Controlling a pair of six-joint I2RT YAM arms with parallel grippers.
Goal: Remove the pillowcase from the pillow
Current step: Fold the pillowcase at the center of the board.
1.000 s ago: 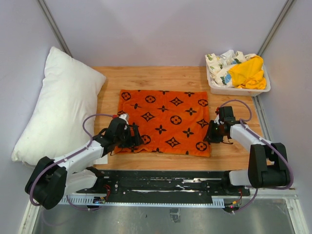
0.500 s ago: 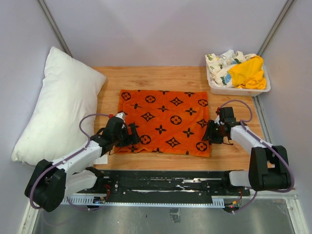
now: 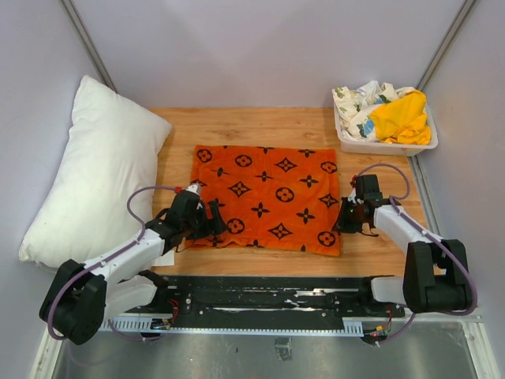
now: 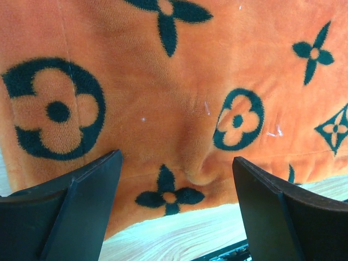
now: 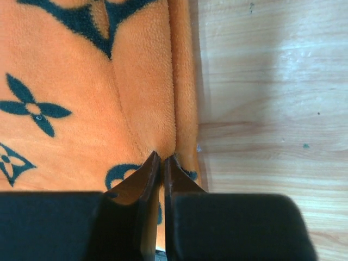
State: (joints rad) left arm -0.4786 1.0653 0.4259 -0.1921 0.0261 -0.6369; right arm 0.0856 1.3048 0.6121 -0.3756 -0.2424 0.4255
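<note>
Top, pillowcase [image 3: 267, 197]: empty and flat in the middle of the table [image 3: 260, 126].
Top, pillow [image 3: 95, 178]: bare, at the left, apart from it.
Left wrist, left gripper [image 4: 176, 163]: jaws wide apart over the pillowcase's near edge, holding nothing.
Right wrist, right gripper [image 5: 163, 160]: jaws pinched almost together on the pillowcase's right hem fold.

In the left wrist view, the pillowcase [image 4: 163, 81] is running past the top, left and right edges. The bottom edge is cutting off both fingers of the left claw [image 4: 176, 159]. In the right wrist view, the right claw [image 5: 162, 159] is covering the cloth beneath its tips, so whether fabric is being pinched cannot be told. In the top view, the left arm [image 3: 126, 254] is hiding the pillowcase's lower-left corner.
</note>
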